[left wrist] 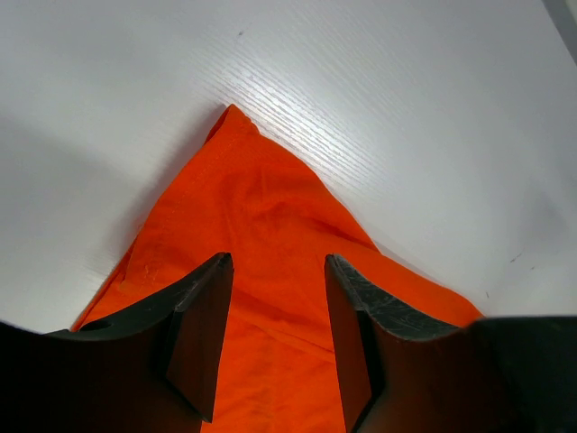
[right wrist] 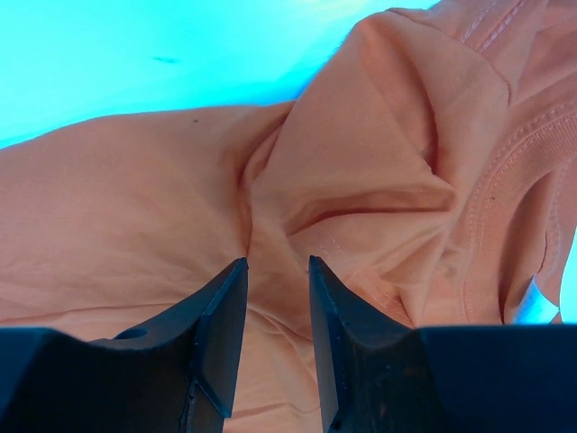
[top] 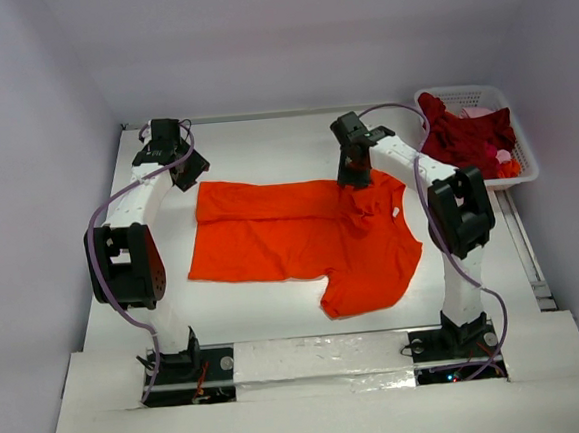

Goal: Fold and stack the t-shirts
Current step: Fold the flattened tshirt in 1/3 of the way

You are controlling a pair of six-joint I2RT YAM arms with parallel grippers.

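Observation:
The bright orange t-shirt (top: 301, 241) lies spread on the white table, its body running left and its collar end at the right, with a small white neck label (top: 395, 211). My left gripper (top: 188, 176) hovers at the shirt's far left corner; in the left wrist view the gripper (left wrist: 279, 259) is open over the orange corner (left wrist: 261, 198). My right gripper (top: 355, 179) sits on the far edge near the collar; in the right wrist view the gripper (right wrist: 278, 262) is open over bunched cloth (right wrist: 361, 180), with the label (right wrist: 532, 305) at the right.
A white lattice basket (top: 465, 90) stands at the back right, holding a dark red shirt (top: 464, 138) and a bit of pale pink cloth (top: 478, 113). White walls close in the table at the back and sides.

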